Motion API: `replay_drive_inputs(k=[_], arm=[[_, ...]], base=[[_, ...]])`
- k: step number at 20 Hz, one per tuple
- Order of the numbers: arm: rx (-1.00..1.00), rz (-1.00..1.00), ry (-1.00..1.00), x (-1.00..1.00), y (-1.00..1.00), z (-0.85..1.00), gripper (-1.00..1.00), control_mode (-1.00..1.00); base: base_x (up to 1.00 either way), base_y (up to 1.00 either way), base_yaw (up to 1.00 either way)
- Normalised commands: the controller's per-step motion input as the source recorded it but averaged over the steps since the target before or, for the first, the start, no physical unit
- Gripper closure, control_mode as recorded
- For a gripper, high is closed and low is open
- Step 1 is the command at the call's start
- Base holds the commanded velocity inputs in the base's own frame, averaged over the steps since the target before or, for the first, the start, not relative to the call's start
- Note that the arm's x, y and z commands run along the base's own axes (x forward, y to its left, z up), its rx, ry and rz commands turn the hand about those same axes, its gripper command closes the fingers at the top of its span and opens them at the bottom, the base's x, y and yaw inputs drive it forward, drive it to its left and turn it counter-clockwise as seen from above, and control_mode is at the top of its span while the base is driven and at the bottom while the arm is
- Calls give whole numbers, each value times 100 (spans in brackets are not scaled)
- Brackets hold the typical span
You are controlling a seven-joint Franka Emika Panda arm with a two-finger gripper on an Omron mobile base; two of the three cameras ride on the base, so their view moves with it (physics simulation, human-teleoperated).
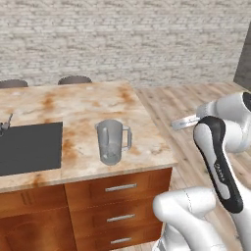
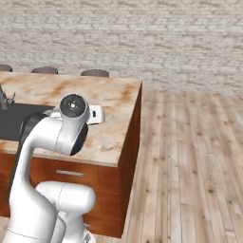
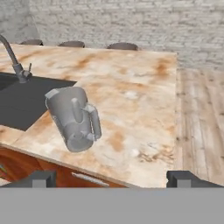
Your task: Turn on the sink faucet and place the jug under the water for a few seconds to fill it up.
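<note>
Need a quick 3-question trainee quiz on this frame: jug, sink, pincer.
1. True or false: the jug stands upright on the counter, outside the sink.
2. The pincer is: A) open, holding nothing B) shut on the jug's handle C) on the faucet lever.
3. Fill in: no ____ runs from the faucet.

Key: 1 true; 2 A; 3 water.
</note>
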Motion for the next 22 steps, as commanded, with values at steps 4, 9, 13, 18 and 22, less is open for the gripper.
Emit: replay_drive_inputs(k=[4, 9, 13, 18, 22], arm=[[20, 43, 2, 46, -19, -25, -100, -100], [24, 41, -5, 37, 0, -31, -100, -100], [10, 32, -8, 47, 2, -39, -100, -100], [5, 10, 0, 33, 15, -25, -100, -100], [7, 8, -1, 28, 24, -28, -100, -100]], base=[[0, 0, 0], [0, 0, 0], [0, 0, 0], [0, 0, 0], [0, 0, 0]])
